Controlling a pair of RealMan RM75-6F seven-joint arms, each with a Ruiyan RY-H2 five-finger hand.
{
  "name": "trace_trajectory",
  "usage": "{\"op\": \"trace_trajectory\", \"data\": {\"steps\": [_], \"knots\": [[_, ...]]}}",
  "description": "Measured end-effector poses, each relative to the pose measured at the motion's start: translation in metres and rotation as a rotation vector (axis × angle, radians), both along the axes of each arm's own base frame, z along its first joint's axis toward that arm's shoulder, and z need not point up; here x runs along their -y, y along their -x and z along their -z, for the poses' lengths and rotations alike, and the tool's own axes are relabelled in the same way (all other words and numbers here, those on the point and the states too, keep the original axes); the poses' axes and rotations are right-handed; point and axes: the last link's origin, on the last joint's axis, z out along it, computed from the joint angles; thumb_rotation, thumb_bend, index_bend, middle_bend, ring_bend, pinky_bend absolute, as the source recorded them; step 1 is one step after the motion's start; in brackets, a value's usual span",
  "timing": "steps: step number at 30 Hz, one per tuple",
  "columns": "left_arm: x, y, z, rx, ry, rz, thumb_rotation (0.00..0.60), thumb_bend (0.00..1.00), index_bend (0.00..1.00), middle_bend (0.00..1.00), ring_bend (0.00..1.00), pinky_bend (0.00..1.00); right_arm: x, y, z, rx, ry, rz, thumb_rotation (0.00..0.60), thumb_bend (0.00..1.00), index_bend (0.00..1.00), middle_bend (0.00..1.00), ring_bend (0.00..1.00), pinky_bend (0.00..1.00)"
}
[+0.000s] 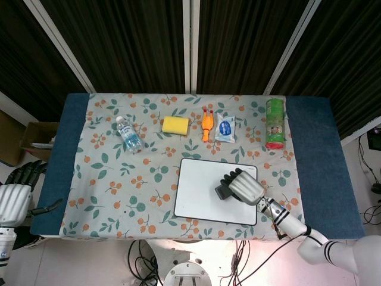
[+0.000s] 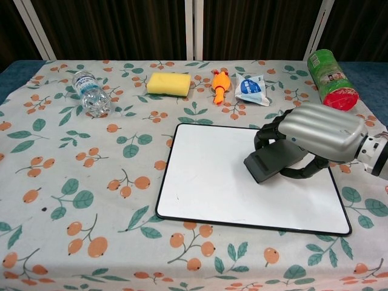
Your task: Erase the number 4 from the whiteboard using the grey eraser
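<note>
The whiteboard [image 1: 196, 190] [image 2: 206, 176] lies on the flowered cloth at the front right. My right hand [image 1: 243, 187] [image 2: 315, 130] grips the grey eraser [image 1: 222, 191] [image 2: 273, 161] and holds it down on the board's right half. No number 4 shows on the board; the hand and eraser cover the spot where it stood. My left hand [image 1: 16, 193] hangs off the table's left edge, its dark fingers apart and holding nothing.
Along the back of the table lie a water bottle [image 1: 128, 133] [image 2: 91, 93], a yellow sponge [image 1: 175, 124] [image 2: 168, 83], an orange toy [image 1: 206, 124] [image 2: 219, 86], a wipes packet [image 1: 225, 128] [image 2: 251, 88] and a green can [image 1: 274, 123] [image 2: 330, 71].
</note>
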Motion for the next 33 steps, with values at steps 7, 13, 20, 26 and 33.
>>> {"op": "trace_trajectory", "data": {"steps": [7, 13, 20, 26, 33], "knots": [[0.001, 0.003, -0.002, 0.002, -0.008, -0.005, 0.298, 0.12, 0.13, 0.09, 0.10, 0.17, 0.020, -0.017, 0.014, 0.016, 0.038, 0.001, 0.600, 0.39, 0.91, 0.72, 0.64, 0.59], [0.001, 0.005, -0.003, 0.004, -0.010, -0.013, 0.299, 0.12, 0.13, 0.09, 0.10, 0.17, 0.036, -0.032, 0.023, 0.022, 0.053, 0.015, 0.600, 0.39, 0.91, 0.72, 0.64, 0.59], [0.000, 0.006, -0.005, -0.001, -0.016, -0.015, 0.301, 0.12, 0.13, 0.09, 0.10, 0.17, 0.038, -0.039, 0.027, 0.026, 0.048, 0.003, 0.600, 0.39, 0.91, 0.72, 0.64, 0.59], [0.000, 0.005, -0.004, -0.003, -0.013, -0.011, 0.298, 0.12, 0.13, 0.09, 0.10, 0.17, 0.028, -0.029, 0.022, -0.011, 0.016, -0.006, 0.600, 0.39, 0.91, 0.72, 0.64, 0.59], [-0.001, 0.000, -0.002, -0.004, -0.004, 0.003, 0.298, 0.12, 0.13, 0.09, 0.10, 0.17, 0.008, -0.015, 0.007, -0.043, -0.031, 0.004, 0.600, 0.39, 0.91, 0.72, 0.64, 0.59]]}}
